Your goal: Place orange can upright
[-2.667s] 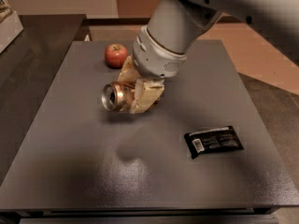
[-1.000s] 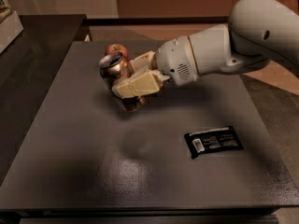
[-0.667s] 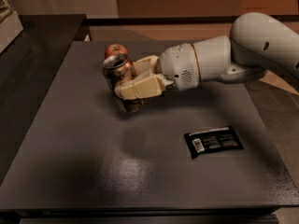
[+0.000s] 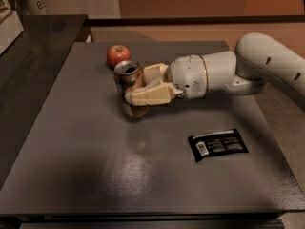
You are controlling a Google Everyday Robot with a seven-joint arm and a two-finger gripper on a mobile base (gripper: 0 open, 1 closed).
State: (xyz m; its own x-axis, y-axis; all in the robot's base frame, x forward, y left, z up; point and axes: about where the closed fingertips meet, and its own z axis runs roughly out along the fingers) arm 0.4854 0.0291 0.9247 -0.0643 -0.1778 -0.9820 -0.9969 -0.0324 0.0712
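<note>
- The dark bench (image 4: 95, 175) is filling most of the frame.
- The white arm (image 4: 248, 66) is being extended in from the right edge.
- The end effector (image 4: 136, 86) is being held at centre left, its fingers pinching the orange can (image 4: 125, 80).
- The can is being gripped roughly upright, silver top up, low over the bench.
- A black packet (image 4: 218, 145) is lying flat at lower right.
- A red apple (image 4: 118, 55) is sitting just behind the can.

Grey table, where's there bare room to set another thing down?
The whole front-left of the grey table, left of the black packet and in front of the orange can, is bare. It is crowded at the back-left, where the gripper clamps the orange can just in front of the apple.
</note>
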